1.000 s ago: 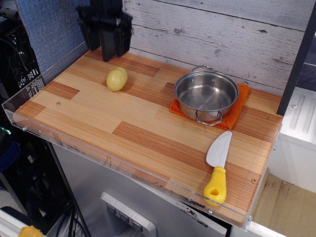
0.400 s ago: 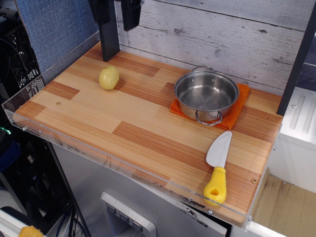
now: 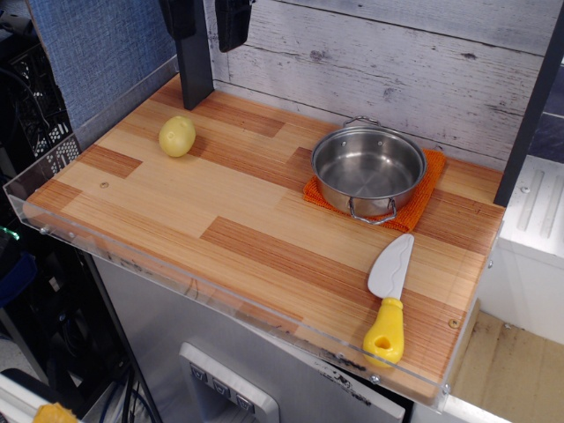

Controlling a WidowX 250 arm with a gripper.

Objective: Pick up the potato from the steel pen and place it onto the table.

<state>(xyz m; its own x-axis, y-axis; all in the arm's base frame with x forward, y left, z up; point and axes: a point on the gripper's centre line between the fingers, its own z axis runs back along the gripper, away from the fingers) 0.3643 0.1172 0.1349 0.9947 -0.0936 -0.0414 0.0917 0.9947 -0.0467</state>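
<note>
The pale-yellow potato (image 3: 177,136) lies on the wooden table (image 3: 256,238) at the back left, apart from everything else. The steel pan (image 3: 368,169) stands empty on an orange mat at the back right. My gripper (image 3: 207,16) is high above the table's back left corner, mostly cut off by the top edge. Its two dark fingers (image 3: 232,21) hang apart with nothing between them, well above and slightly right of the potato.
An orange woven mat (image 3: 426,194) lies under the pan. A white toy knife with a yellow handle (image 3: 388,300) lies at the front right. A black post (image 3: 196,70) stands at the back left. A clear acrylic rim (image 3: 176,280) edges the table.
My gripper has risen a little higher above the table, to the top of the view. The potato has rolled left across the table.
</note>
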